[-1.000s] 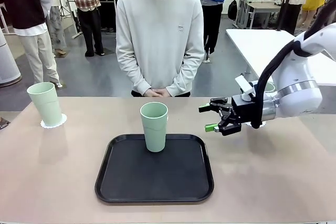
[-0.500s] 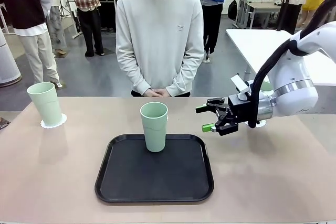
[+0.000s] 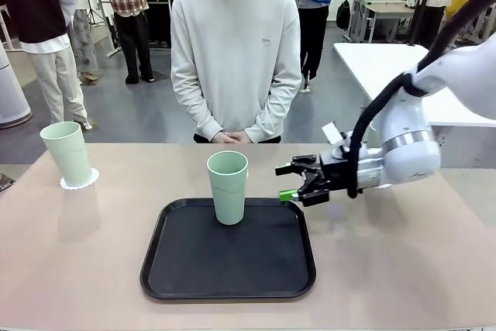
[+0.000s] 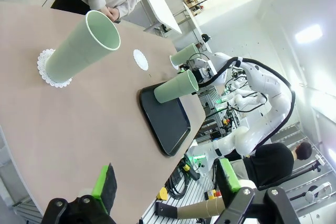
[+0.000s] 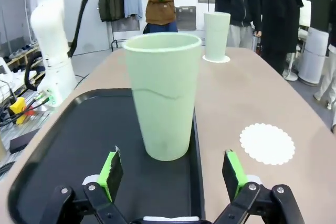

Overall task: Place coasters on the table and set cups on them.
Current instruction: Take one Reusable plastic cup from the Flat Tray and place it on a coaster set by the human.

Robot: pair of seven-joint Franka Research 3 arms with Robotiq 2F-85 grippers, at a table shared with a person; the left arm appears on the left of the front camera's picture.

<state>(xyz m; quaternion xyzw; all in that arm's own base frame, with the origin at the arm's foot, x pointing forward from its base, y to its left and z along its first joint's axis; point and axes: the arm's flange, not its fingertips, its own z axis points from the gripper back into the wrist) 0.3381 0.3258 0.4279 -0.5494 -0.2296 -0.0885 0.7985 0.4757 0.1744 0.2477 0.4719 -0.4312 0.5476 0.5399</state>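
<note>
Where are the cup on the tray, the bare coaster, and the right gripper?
cup on the tray (image 3: pixel 228 189), front view, middle of its side.
bare coaster (image 5: pixel 267 143), right wrist view, its centre.
right gripper (image 3: pixel 287 182), front view, between the fingertips.

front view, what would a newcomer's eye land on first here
Probably the pale green cup standing upright at the far edge of the black tray in mid-table, with the right gripper open and level with it from the right. Next, a second cup on a coaster at the table's far left, and the person standing behind with hands clasped.
</note>
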